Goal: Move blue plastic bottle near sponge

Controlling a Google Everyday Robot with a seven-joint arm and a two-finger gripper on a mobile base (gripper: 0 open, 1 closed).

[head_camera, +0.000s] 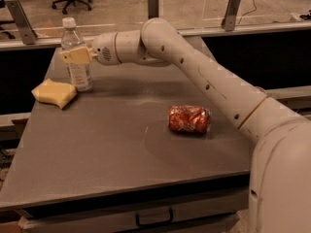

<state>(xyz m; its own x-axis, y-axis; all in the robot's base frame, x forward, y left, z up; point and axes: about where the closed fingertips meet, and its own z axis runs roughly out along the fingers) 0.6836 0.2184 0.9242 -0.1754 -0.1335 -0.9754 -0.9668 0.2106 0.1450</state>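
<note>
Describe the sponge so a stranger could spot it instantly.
On the grey table, look to the far left corner, where the pincer sits at the upright blue plastic bottle. The sponge lies just left of that bottle: pale yellow, low, wavy-edged, unlike the crushed red can.

One camera only — high up, by the base of the arm (218, 89), looking down across the whole table (97, 149), gripper (74, 56) at far left.
</note>
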